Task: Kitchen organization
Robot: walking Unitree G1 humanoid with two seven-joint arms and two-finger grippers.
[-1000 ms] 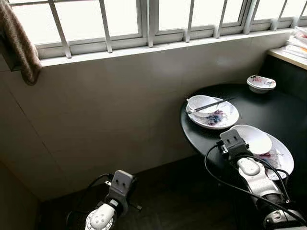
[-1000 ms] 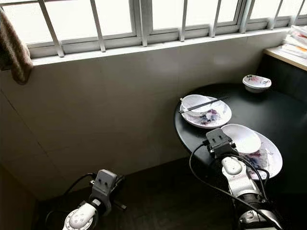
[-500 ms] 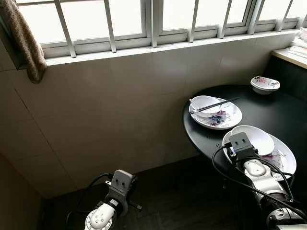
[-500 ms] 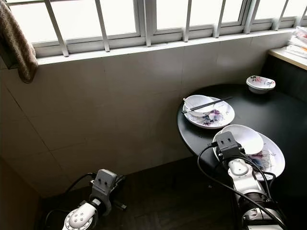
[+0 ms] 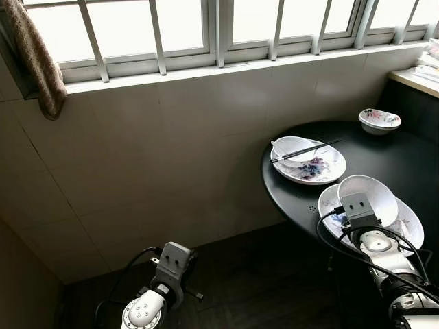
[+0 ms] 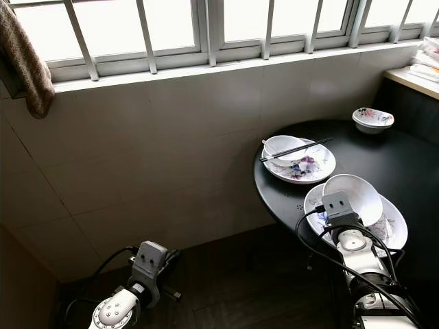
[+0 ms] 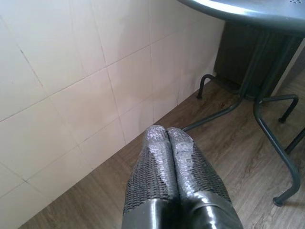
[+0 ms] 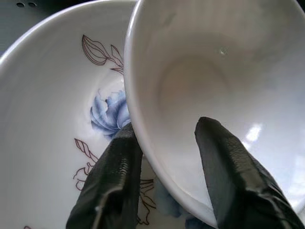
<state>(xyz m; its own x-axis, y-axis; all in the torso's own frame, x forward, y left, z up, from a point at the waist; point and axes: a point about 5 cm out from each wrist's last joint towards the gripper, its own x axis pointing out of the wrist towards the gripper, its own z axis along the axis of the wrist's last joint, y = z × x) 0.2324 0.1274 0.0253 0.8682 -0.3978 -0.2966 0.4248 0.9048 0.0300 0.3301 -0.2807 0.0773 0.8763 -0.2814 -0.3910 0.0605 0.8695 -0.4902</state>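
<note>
Tipped since a second ago: white bowl (image 5: pixel 368 199), rim pinched by right end effector (image 8: pixel 164 174), one finger inside, one outside. Rests on flowered plate (image 5: pixel 411 223), directly ahead of fingers. Mouth faces back toward wrist; round, no long axis. Risk, judged: thin rim grip slipping, bowl dropping onto plate on desk (image 5: pixel 398 161). Left end effector (image 7: pixel 167 139) closed, empty, hanging near table-top height.

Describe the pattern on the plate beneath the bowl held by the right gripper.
White plate with a blue flower and brown outlined leaves, clearest in the right wrist view.
</note>
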